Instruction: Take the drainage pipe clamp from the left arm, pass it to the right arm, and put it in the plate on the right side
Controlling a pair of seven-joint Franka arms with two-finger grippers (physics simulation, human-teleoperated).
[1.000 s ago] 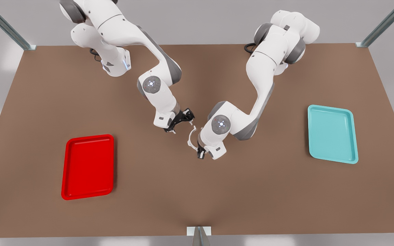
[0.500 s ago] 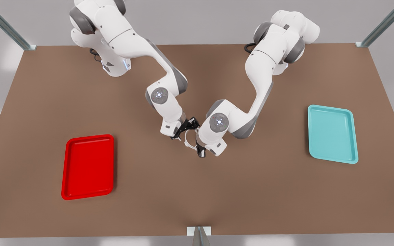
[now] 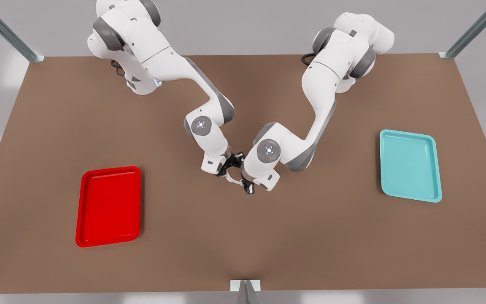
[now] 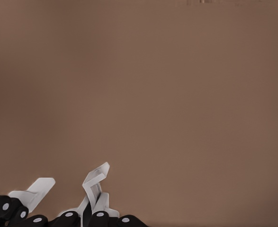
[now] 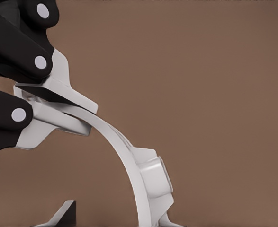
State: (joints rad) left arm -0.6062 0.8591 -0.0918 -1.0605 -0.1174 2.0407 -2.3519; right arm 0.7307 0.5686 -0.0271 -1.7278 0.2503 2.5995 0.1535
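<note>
Gripping the drainage pipe clamp (image 5: 124, 156) by one end, your left pincer (image 3: 247, 186) leaves the band free. Your right pincer (image 3: 231, 162) stands spread just beside the clamp, I judge to take it.

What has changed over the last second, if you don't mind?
The right gripper travelled toward the front view's right and now reaches the drainage pipe clamp, which the left gripper holds as before, having edged slightly toward it. The red plate and teal tray stayed put.
</note>
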